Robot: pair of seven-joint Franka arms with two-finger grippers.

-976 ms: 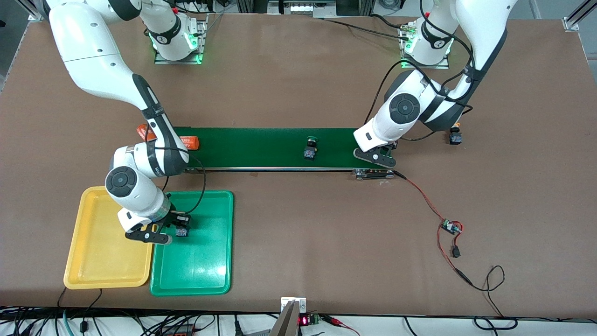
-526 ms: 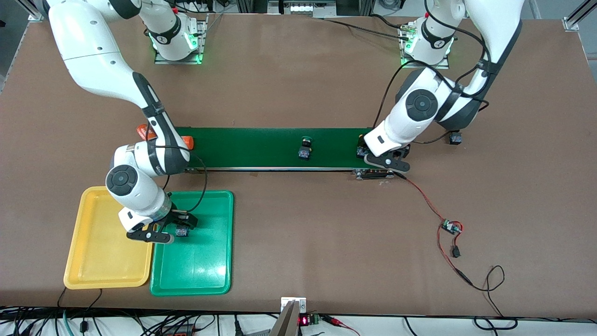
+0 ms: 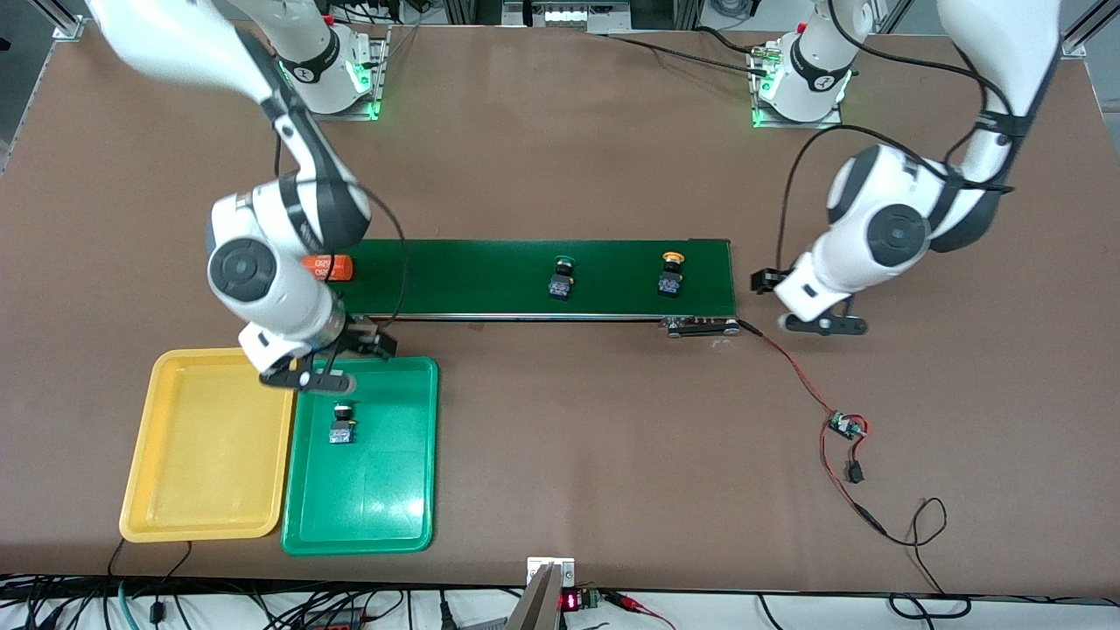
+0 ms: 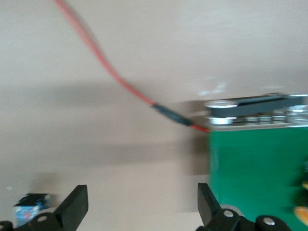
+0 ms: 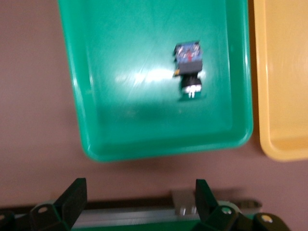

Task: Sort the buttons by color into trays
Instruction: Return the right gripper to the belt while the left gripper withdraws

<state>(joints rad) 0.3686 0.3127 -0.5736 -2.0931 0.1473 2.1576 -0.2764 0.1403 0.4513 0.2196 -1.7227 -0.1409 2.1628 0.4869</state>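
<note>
Brown matte tabletop (image 3: 560, 149).
Long dark-green conveyor belt (image 3: 490, 276) with a silvery metal edge.
Shallow yellow plastic tray (image 3: 210, 516); shallow bright-green plastic tray (image 3: 385, 499) close beside it, glossy with pale glare.
Small green-capped push-button (image 3: 342, 426) with a dark blocky base flecked blue and red, in the green tray.
Second green-capped push-button (image 3: 561, 278), dark base, on the belt.
Yellow-orange-capped push-button (image 3: 671, 274), dark base, on the belt.
Orange cylinder (image 3: 327, 267) with white print.
Thin red wire (image 3: 792, 367) with black strands.
White arms with black joints and black fingers (image 5: 72, 197).
</note>
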